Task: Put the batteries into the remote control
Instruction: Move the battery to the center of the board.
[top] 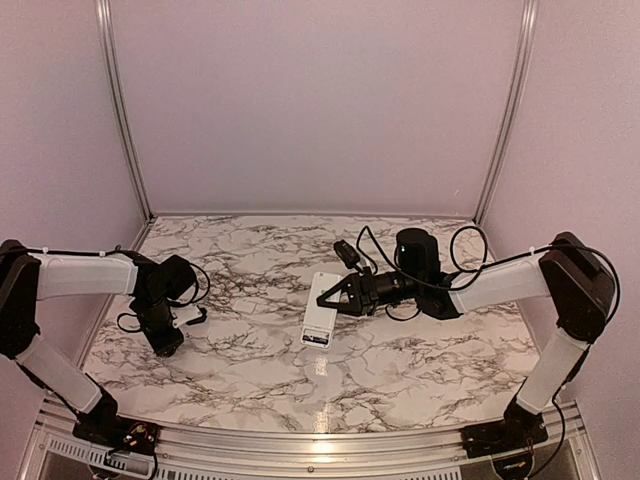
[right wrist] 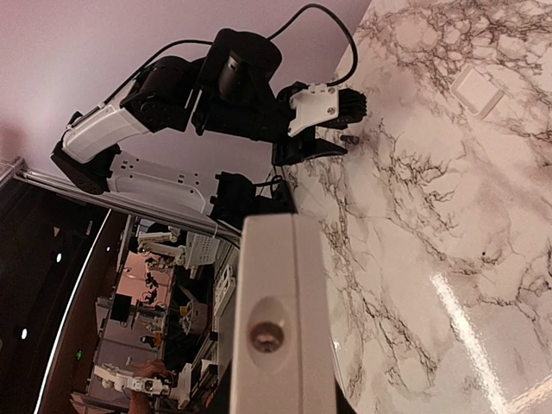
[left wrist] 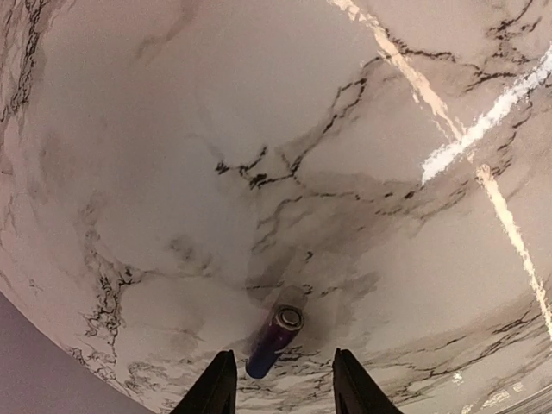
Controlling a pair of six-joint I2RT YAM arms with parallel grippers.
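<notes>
Battery (left wrist: 274, 341) pickup was judged in hand | left gripper (left wrist: 283, 385) was spread either side of battery | remote control (top: 318, 318) was clasped by right gripper (top: 337, 297) | centred closing, then lift, was judged needed

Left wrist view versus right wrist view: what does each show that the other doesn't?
Only the left wrist: a battery close up, lying on the table inside the open left pincer. Only the right wrist: the remote control gripped in the right pincer, and a small white flat piece on the table. Both: the marbled table and the left pincer.
</notes>
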